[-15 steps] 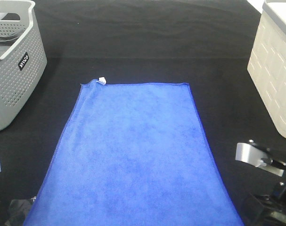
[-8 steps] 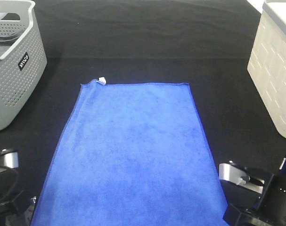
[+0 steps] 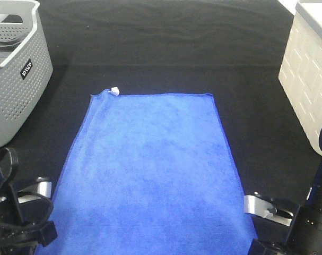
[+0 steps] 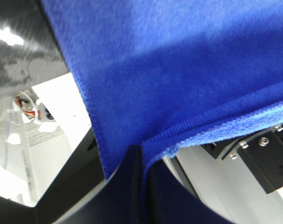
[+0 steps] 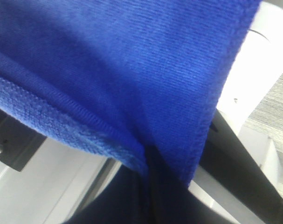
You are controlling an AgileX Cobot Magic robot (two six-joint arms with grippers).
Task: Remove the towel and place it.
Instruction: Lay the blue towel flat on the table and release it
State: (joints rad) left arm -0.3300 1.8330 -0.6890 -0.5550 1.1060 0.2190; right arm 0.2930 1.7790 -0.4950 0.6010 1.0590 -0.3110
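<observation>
Left gripper point(image 4: 142, 151) is clamped shut on the near hem of the towel point(image 3: 150, 164), and the right gripper point(image 5: 149, 154) pinches the other near corner just the same. The towel lies flat mid-frame on the black table point(image 3: 166, 48), its long axis running from the bottom edge upward. Each arm sits at its own lower corner, equally near.

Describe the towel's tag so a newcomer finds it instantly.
Start at the blue towel spread across the black table. Follow its far edge toward the grey basket; at that corner sits the tag, the only white speck on the blue.
</observation>
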